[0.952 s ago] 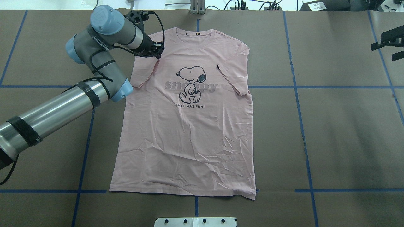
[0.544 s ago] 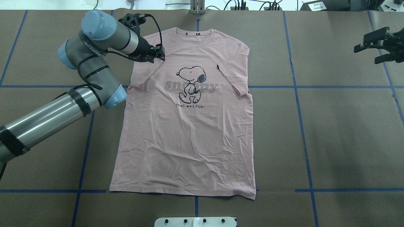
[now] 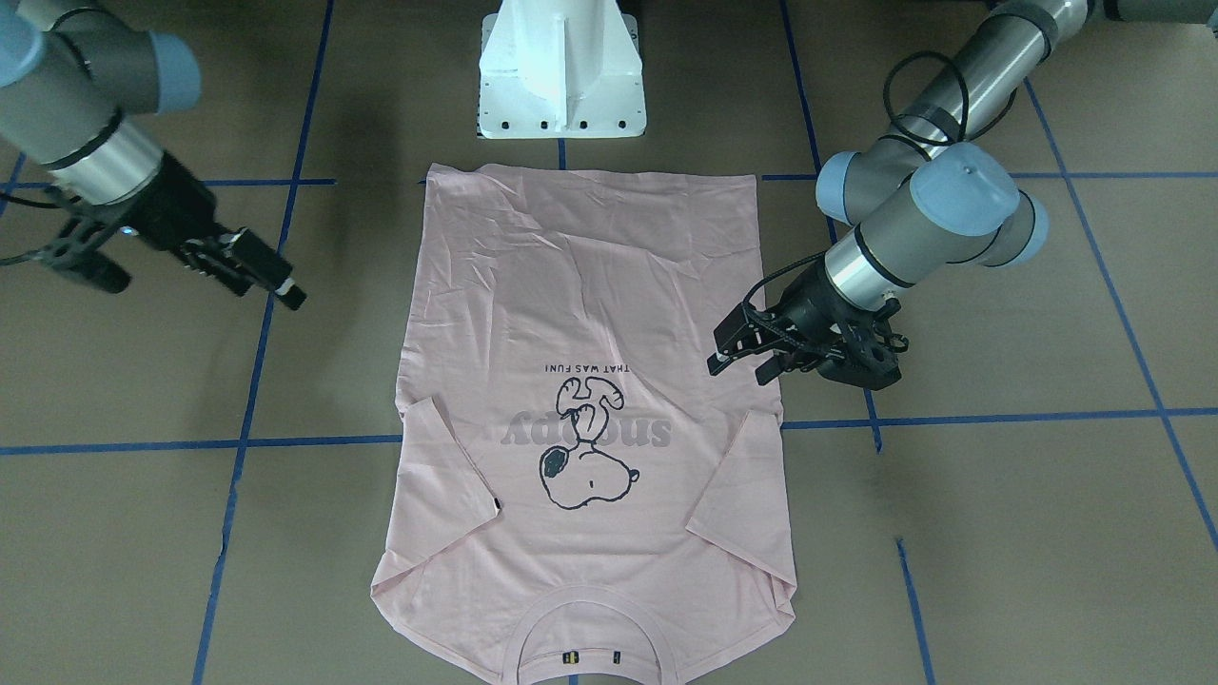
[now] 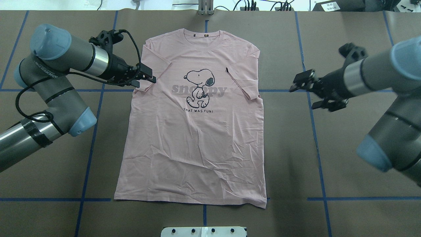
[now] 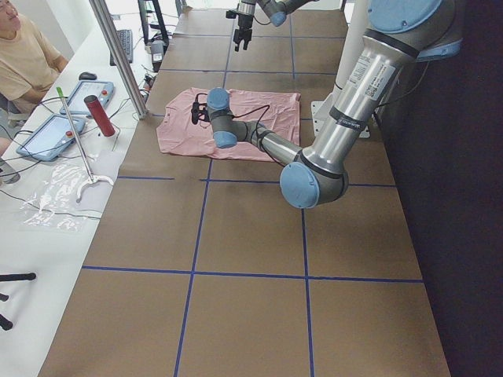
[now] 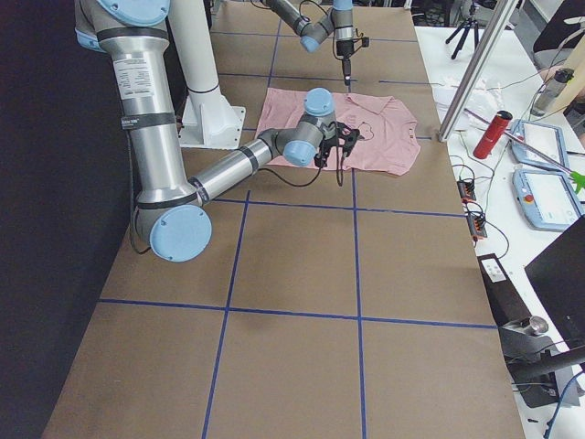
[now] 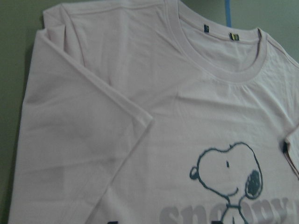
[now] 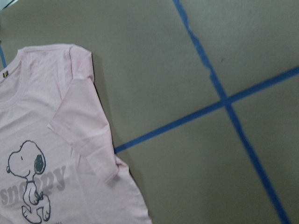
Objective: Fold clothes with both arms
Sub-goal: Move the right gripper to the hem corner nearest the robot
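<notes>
The pale pink T-shirt [image 4: 194,144] lies flat mid-table, print up, sleeves folded inward; the left gripper [image 4: 146,80] is now off the shoulder and over the side edge by the sleeve, jaws apart, empty; the right gripper [image 4: 302,97], also spread and empty, is newly in from the table's edge, near the opposite side but clear of the cloth; a paired grasp looks likely next

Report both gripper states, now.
Left gripper: open, holding nothing, beside the T-shirt edge.
Right gripper: open, holding nothing, clear of the T-shirt.
</notes>
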Robot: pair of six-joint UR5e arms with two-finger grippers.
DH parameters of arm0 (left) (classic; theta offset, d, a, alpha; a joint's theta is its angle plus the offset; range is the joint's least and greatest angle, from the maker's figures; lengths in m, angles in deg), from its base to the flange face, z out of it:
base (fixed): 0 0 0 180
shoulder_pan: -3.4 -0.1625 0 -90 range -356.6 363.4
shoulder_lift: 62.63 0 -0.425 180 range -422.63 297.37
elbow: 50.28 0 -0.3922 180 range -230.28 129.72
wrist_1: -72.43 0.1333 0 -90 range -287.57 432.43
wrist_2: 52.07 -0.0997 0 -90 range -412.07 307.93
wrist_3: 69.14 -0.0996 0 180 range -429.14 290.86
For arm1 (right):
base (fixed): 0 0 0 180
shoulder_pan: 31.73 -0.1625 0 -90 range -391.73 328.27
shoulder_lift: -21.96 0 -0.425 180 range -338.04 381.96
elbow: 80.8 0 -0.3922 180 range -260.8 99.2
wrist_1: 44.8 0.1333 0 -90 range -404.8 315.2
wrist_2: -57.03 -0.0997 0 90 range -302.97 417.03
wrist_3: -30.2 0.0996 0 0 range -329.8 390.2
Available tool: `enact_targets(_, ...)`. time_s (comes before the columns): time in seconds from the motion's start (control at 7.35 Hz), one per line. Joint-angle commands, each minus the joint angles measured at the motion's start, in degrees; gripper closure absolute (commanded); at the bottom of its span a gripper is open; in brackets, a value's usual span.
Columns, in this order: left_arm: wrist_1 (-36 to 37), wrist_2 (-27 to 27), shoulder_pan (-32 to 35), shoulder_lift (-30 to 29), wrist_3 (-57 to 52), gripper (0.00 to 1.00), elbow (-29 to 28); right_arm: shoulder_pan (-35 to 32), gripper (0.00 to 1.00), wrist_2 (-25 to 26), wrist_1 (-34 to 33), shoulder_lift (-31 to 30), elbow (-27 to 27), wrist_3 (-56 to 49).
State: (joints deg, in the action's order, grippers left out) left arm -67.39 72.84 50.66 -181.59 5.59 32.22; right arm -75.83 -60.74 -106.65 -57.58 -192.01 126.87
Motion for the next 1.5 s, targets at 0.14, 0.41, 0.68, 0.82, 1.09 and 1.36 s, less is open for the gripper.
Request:
enact_targets(0.14,-0.01,-0.19,-0.15,0.83,0.42,0.24,0.65,25.4,0.11,23.5,-15.29,2.98,-9.2,21.98)
enact_targets(0.41,-0.01,-0.19,-0.23,0.75,0.42,0.24,0.56,33.61,0.15,31.08,-15.66,2.46,-8.77,26.7)
enact_targets(0.68,-0.01,-0.28,-0.24,0.74,0.51,0.24,0.56,36.62,0.18,31.72,-15.66,2.28,-7.72,29.97)
enact_targets(0.82,-0.01,-0.28,-0.24,0.74,0.51,0.24,0.56,36.63,0.21,31.81,-15.66,1.93,-6.31,29.98)
enact_targets(1.09,-0.01,-0.46,-0.24,0.48,0.6,0.23,0.65,38.81,0.23,33.21,-15.66,0.08,-6.3,30.06)
enact_targets(1.36,-0.01,-0.46,-0.24,0.39,0.6,0.23,0.65,39.7,0.29,34.1,-15.58,0.69,-5.51,30.06)
